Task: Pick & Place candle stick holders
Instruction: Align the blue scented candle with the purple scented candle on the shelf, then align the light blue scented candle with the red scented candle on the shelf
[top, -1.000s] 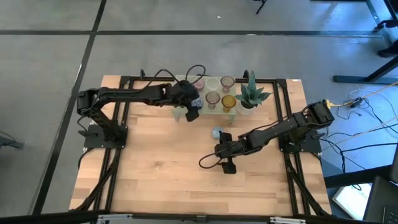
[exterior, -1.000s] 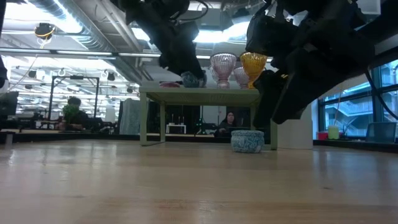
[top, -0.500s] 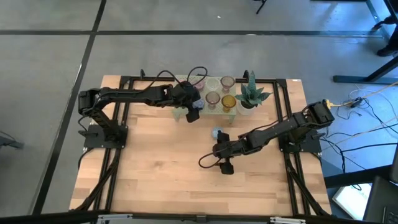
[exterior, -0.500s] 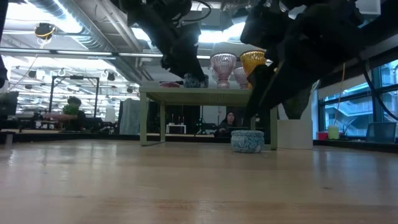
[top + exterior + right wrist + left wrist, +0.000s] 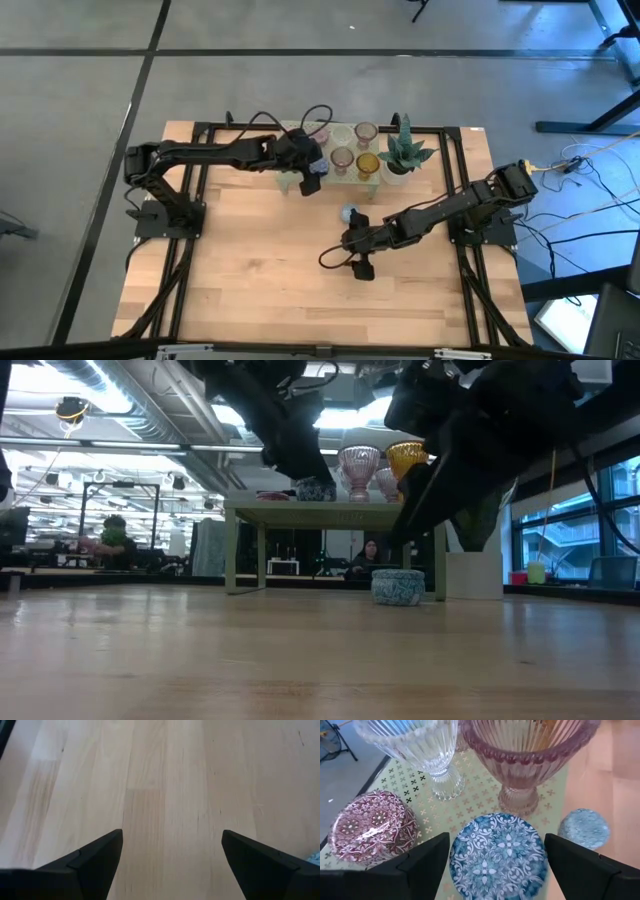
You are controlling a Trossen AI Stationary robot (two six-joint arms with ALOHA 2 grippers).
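While over the stand | left gripper point(image 5: 495, 865) wide, straddling blue holder point(image 5: 497, 850) | right gripper point(image 5: 170, 855) wide, empty

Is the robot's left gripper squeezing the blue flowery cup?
Apart. In the left wrist view the left gripper is open, its fingers standing either side of the blue cup with green stand showing between.

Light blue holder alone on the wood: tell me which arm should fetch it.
Right, probably. The right gripper hangs open just beside the light blue holder on the table. The left gripper is open over the dark blue holder on the green stand.
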